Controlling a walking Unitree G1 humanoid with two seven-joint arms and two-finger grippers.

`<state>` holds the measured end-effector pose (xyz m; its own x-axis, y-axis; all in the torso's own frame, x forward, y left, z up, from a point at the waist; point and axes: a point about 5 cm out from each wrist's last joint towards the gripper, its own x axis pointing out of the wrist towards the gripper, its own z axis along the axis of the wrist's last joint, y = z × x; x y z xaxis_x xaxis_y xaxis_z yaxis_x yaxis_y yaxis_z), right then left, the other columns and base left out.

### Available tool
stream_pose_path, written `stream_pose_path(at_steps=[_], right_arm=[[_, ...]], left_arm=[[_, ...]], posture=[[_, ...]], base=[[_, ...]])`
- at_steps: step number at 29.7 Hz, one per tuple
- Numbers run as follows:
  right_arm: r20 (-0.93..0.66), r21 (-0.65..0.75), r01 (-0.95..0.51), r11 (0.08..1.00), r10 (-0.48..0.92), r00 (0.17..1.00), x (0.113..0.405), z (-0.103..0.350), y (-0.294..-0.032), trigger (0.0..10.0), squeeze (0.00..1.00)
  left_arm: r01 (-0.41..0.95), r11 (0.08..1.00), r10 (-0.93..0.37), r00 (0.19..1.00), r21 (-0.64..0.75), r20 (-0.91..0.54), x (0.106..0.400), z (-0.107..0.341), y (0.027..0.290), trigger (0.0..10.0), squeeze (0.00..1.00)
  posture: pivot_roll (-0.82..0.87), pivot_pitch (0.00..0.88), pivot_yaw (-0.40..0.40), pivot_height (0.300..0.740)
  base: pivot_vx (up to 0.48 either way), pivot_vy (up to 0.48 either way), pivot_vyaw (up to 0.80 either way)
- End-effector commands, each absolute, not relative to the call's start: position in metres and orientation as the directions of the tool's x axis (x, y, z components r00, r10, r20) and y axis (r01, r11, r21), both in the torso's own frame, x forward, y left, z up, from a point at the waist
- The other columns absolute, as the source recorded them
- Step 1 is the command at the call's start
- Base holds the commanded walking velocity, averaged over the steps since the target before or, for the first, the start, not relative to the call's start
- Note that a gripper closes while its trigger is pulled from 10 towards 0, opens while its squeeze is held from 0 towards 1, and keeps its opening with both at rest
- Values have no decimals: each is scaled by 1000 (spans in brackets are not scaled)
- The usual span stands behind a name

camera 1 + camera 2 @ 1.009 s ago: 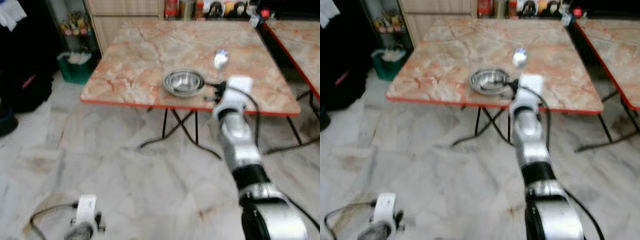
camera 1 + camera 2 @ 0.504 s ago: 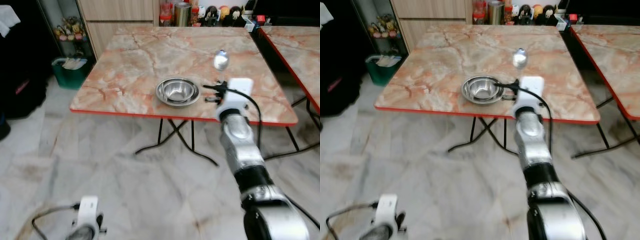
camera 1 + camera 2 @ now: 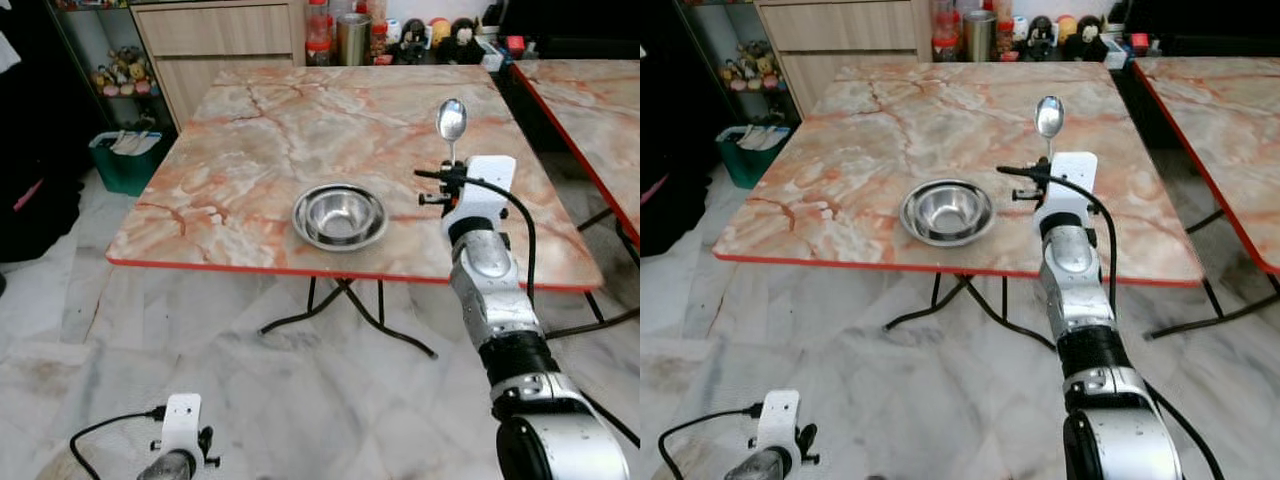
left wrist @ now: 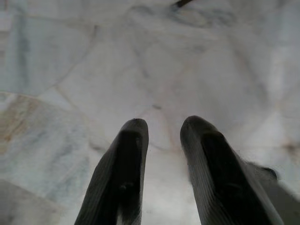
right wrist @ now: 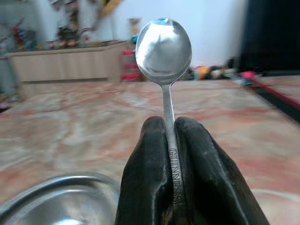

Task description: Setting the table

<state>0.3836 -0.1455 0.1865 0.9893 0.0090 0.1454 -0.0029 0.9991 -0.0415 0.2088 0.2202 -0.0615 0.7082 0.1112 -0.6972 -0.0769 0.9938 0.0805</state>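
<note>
Already the bowl (image 3: 339,216) sat on the table (image 3: 250,130). My right gripper (image 5: 171,140) pinched the spoon (image 5: 163,47) upright, unplaced. Left gripper (image 4: 161,136) hung idle, fingers apart.

Green bin (image 3: 122,158) on marble floor (image 3: 120,340), wooden cabinet (image 3: 215,35), soft toys (image 3: 435,38)

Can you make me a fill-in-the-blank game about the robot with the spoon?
1. The right gripper is pinching a shiny ____, bowl end up.
2. On the marble table sits a round steel ____, to the left of that gripper.
3. The left gripper hangs low over the ____.

Missing words: spoon; bowl; floor
</note>
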Motion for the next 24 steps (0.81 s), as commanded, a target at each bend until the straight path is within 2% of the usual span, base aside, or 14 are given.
stream_pose_path(at_steps=[1, 8, 24], right_arm=[[157, -49, 13, 999, -6, 988, 385, 192, -151, 10000, 0], [152, -52, 14, 999, -6, 988, 384, 191, -152, 10000, 0], [40, -80, 59, 995, -56, 998, 366, 171, -167, 10000, 0]], left_arm=[[-85, 994, 111, 699, 72, -706, 208, -63, 219, 10000, 0], [-84, 993, 114, 698, 77, -707, 207, -63, 219, 10000, 0], [-80, 994, 108, 691, 73, -715, 205, -65, 219, 10000, 0]], posture=[[15, 106, 34, 740], [13, 110, 35, 740], [5, 103, 30, 740]], base=[[480, 0, 0], [449, 0, 0], [0, 0, 0]])
